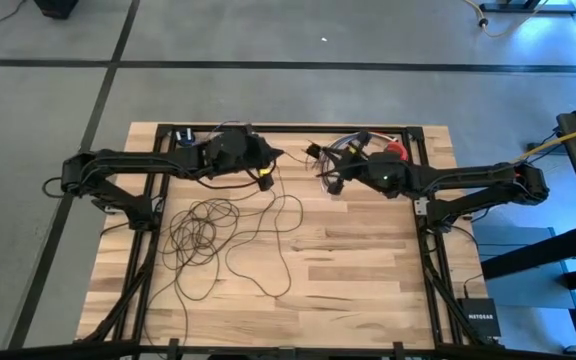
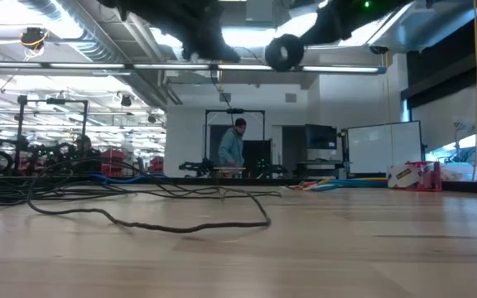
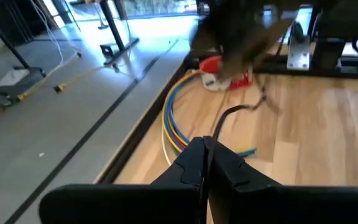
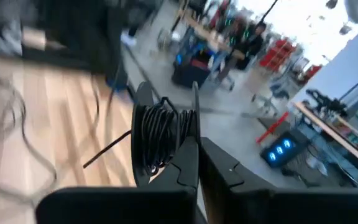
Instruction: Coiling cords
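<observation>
The cords (image 1: 223, 232) are sprawling in loose loops over the wooden table (image 1: 368, 290), below the left gripper (image 1: 266, 172), whose fingers are pressing tight together on a thin black wire. A wound bundle of the wire (image 4: 160, 134) is held up in the right gripper (image 4: 194, 155); its fingers are clenched, apparently pinching that coil. Off the table's corner, a black box (image 1: 479, 318) is reading "NETGEAR".

The word "NETGEAR" is printed in white on a small black box (image 1: 482, 320) seen beside the table's corner (image 1: 446, 300).
</observation>
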`<state>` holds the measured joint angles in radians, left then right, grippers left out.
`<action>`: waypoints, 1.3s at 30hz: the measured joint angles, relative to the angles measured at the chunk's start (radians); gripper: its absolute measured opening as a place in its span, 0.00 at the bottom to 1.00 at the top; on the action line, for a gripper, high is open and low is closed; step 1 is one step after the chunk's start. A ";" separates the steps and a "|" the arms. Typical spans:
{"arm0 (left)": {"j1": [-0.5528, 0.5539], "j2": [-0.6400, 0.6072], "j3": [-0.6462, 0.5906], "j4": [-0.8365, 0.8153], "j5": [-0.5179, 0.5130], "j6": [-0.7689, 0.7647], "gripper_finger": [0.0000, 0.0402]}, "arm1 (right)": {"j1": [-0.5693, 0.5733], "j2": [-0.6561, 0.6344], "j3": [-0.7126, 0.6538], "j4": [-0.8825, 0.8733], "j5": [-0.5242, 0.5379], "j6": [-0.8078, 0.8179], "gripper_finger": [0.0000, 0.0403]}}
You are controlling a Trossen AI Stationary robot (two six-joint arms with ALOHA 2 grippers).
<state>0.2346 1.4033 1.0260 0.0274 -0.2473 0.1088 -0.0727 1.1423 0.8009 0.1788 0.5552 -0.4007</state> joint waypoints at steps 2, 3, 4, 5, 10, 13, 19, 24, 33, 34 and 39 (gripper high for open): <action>0.010 0.023 0.000 0.000 0.001 -0.001 0.00 | 0.000 -0.017 0.000 0.041 -0.042 0.005 0.02; 0.017 0.034 0.000 0.009 0.000 -0.001 0.00 | 0.000 -0.025 0.000 0.049 -0.067 0.012 0.02; 0.027 0.041 0.000 0.015 -0.011 -0.002 0.00 | 0.000 -0.033 0.000 0.050 -0.096 0.022 0.02; 0.037 0.047 0.000 0.015 -0.028 -0.003 0.00 | 0.000 -0.040 0.000 0.048 -0.126 0.031 0.02; 0.103 0.045 0.000 0.016 -0.057 -0.011 0.00 | 0.001 -0.056 0.000 0.016 -0.220 0.061 0.02; 0.125 0.042 0.000 0.015 -0.023 -0.031 0.00 | 0.000 -0.055 0.000 -0.001 -0.206 0.061 0.02; 0.071 0.050 0.000 0.036 0.049 -0.030 0.00 | 0.000 -0.056 0.000 0.026 -0.131 0.030 0.02; -0.007 0.050 0.000 0.059 0.045 0.014 0.00 | 0.000 -0.056 0.000 0.091 -0.107 -0.002 0.02; -0.106 0.019 0.001 0.242 0.096 0.023 0.00 | 0.000 -0.027 0.000 0.091 -0.025 -0.077 0.02; -0.122 0.023 0.000 0.258 0.106 0.027 0.00 | 0.000 -0.019 0.000 0.097 -0.018 -0.083 0.02; -0.187 0.027 0.000 0.336 0.114 0.040 0.00 | 0.000 0.024 0.000 0.123 -0.007 -0.102 0.02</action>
<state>0.0473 1.4300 1.0264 0.3636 -0.1337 0.1485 -0.0727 1.1665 0.8009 0.3022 0.5478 -0.5026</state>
